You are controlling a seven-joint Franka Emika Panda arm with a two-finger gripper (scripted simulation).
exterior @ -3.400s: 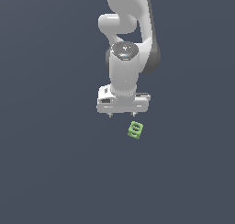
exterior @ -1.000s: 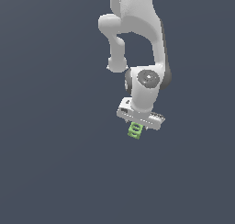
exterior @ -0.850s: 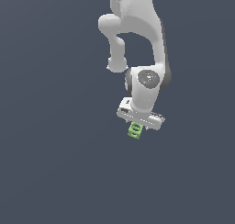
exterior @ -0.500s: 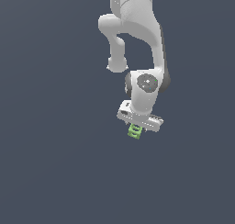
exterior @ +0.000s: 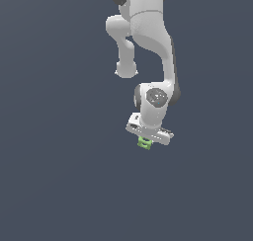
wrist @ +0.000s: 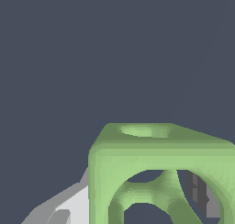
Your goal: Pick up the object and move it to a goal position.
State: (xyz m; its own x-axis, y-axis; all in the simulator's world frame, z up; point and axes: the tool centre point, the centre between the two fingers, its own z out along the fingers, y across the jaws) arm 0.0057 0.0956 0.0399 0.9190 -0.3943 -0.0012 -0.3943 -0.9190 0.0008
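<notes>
The object (exterior: 144, 143) is a small light-green block with dark openings, and it sits just under the white hand in the exterior view. My gripper (exterior: 145, 141) is lowered over it, so only the block's lower part shows. In the wrist view the block (wrist: 156, 172) fills the near foreground. One white finger (wrist: 69, 204) lies against its side. The other finger's dark ridged pad (wrist: 202, 195) shows through the block's opening. The jaws stand closed against the block on both sides.
The white arm (exterior: 148, 42) rises from the hand toward the top of the exterior view. Around it is a plain dark grey ground (exterior: 59, 176) with no other objects and no goal marker in view.
The hand has come down from above the block and now sits over it, hiding its upper part. The block stays in about the same place.
</notes>
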